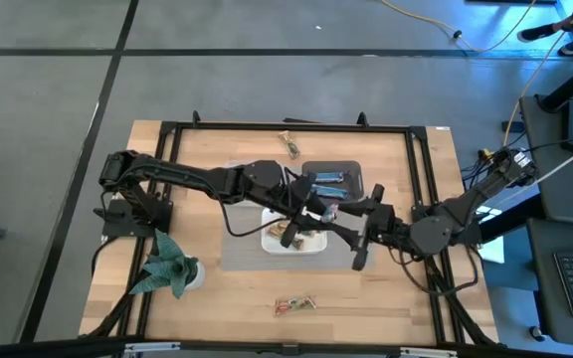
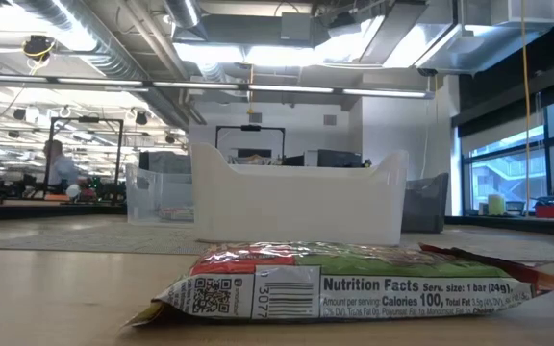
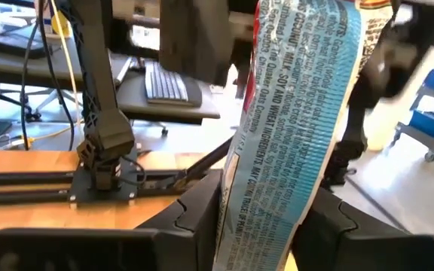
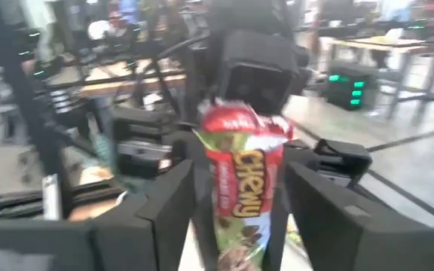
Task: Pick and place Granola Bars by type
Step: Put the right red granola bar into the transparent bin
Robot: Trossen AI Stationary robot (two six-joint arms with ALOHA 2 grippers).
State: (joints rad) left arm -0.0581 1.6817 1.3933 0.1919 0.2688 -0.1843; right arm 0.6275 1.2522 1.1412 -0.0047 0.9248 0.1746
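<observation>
Both arms meet level above the tubs in mid-table. Between them stands one granola bar [image 1: 326, 210], its red and green front [image 4: 239, 181] facing the right wrist view and its printed back [image 3: 292, 128] the left wrist view. My left gripper [image 1: 311, 207] is shut on it. My right gripper [image 1: 351, 214] is open, with a finger [image 4: 175, 207] on either side of the bar's other end, apart from it. Blue bars lie in the grey tub [image 1: 331, 179]. Below the grippers stands the white tub [image 1: 294, 241]. My left gripper pinches the bar's end [image 3: 251, 226] between its two fingers, on the side edges. The fingers come level from the table's left and point across the upright bar. The bar sticks up above the fingers, lifted clear above the white tub.
One loose bar [image 1: 289, 142] lies near the table's far edge and another [image 1: 294, 305] near the front edge, close in the low view [image 2: 335, 288]. A green paper plant [image 1: 172, 267] stands at the front left. A black frame [image 1: 421, 199] runs around the work area.
</observation>
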